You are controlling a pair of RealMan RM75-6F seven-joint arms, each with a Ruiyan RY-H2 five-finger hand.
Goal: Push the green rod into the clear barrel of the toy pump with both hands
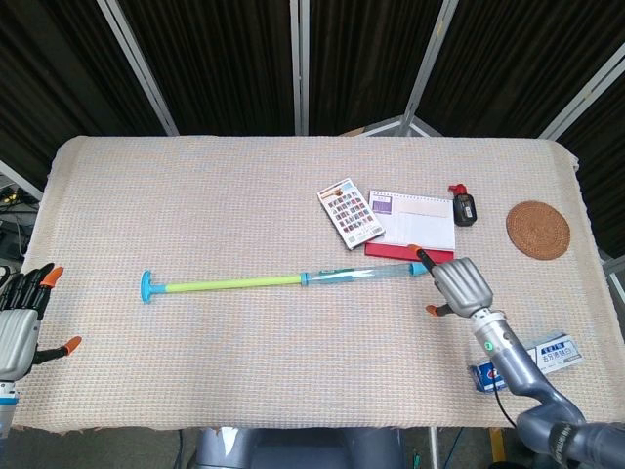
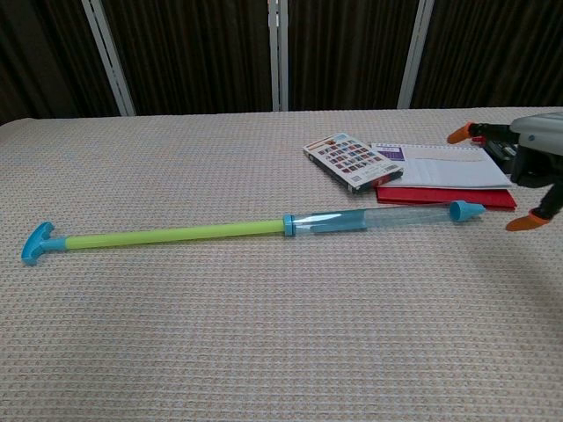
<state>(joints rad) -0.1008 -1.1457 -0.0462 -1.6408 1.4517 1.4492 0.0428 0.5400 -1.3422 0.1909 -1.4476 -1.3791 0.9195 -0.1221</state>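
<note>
Toy pump [image 1: 283,280] lies mid table [image 1: 244,195], green rod [image 1: 232,284] pulled out left of clear barrel [image 1: 366,273]. Right hand [image 1: 459,284] spread, empty, beside barrel tip. Left hand [image 1: 20,322] spread, empty, near-left edge.

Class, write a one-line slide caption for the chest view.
Right hand hovers open by the toy pump's blue nozzle, green rod fully extended.

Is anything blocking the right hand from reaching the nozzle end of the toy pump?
Nothing visible does. The right hand is open just beyond the blue nozzle of the clear barrel, with bare cloth between them. The red folder lies behind the barrel, off the path.
</note>
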